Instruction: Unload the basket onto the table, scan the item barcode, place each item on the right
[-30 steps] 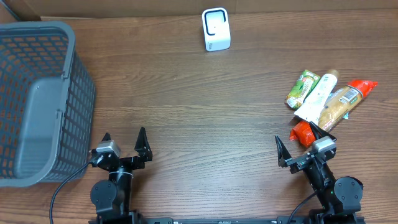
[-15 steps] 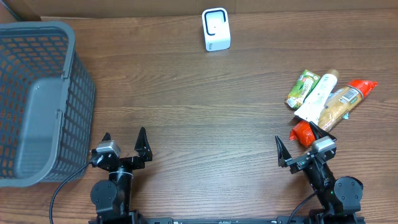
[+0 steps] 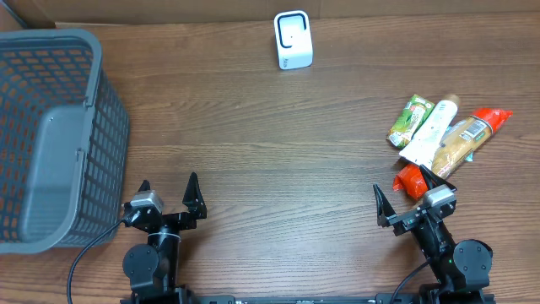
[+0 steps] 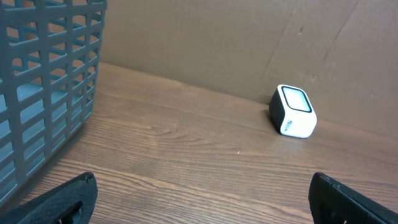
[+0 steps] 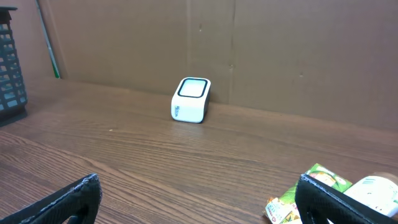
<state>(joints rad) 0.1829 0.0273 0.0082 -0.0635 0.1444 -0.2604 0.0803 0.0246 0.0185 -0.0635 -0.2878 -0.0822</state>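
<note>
L pincer (image 3: 168, 182) spread, empty | R pincer (image 3: 400, 186) spread, empty | scanner (image 3: 293, 40) far edge | snack packs (image 3: 434, 131) near R pincer

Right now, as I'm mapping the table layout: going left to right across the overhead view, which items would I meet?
Gray basket → white scanner → green pouch → white tube → tan packet with orange ends.

Overhead straight down on the whole table (image 3: 253, 127); both wrist views low, forward, toward the same white scanner (image 4: 293, 112).
</note>
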